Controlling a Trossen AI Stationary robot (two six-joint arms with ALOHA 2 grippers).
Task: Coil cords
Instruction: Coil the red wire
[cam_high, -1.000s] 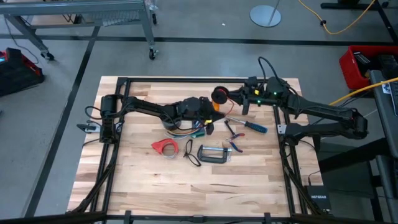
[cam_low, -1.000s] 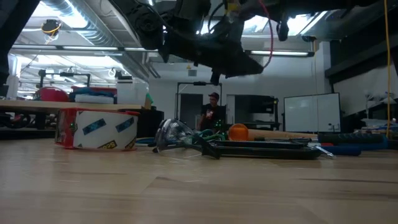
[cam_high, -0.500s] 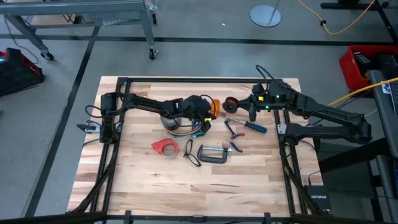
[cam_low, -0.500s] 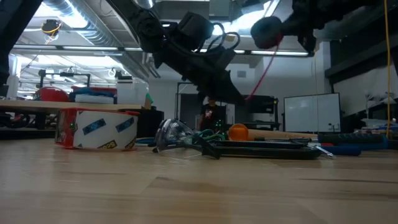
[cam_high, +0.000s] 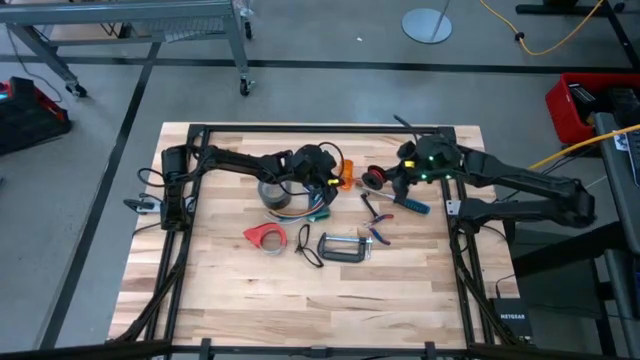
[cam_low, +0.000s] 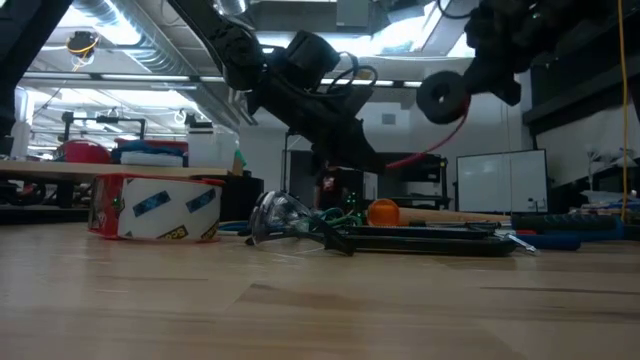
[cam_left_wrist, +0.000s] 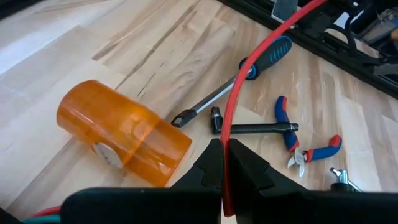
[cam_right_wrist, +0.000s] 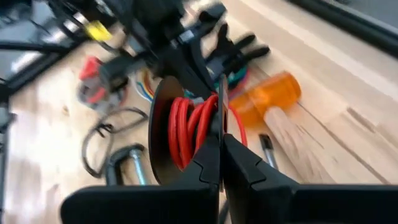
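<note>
Tape dispenser (cam_high: 264, 235): red, lying low on the left of the table, untouched, with a loose black loop beside it.

Tape roll (cam_high: 272, 193): grey, just under the left arm's wrist.

Cords (cam_high: 305, 208): the green, blue and orange wires lie bunched on the wood beside the roll, close under the left gripper.

Left gripper (cam_left_wrist: 222, 167): a second ago it was higher and already shut; it has since come down and a little to the left. Its fingers (cam_left_wrist: 208, 167) are now pinched tight on the red cord (cam_left_wrist: 239, 87).

Left arm pose: stretched from the left edge toward the middle, wrist raised off the table, gripper pointing across at the other arm.

Orange mallet (cam_high: 346, 174): on its side between the two grippers.

Red cord: runs clear of the table from the left pinch across to the spool.

Spool (cam_right_wrist: 186, 132): black, wound with red turns; it has swung in and down from the far edge toward the middle.

Right gripper (cam_right_wrist: 220, 152): clamped shut on the spool's flange.

Right arm pose: reaching in from the right edge, elbow out, gripper held above the screwdriver (cam_high: 408, 204) and pliers (cam_high: 376, 220).

Meaning for the task: I'd judge winding is under way, one end fed, the other taking up slack.
</note>
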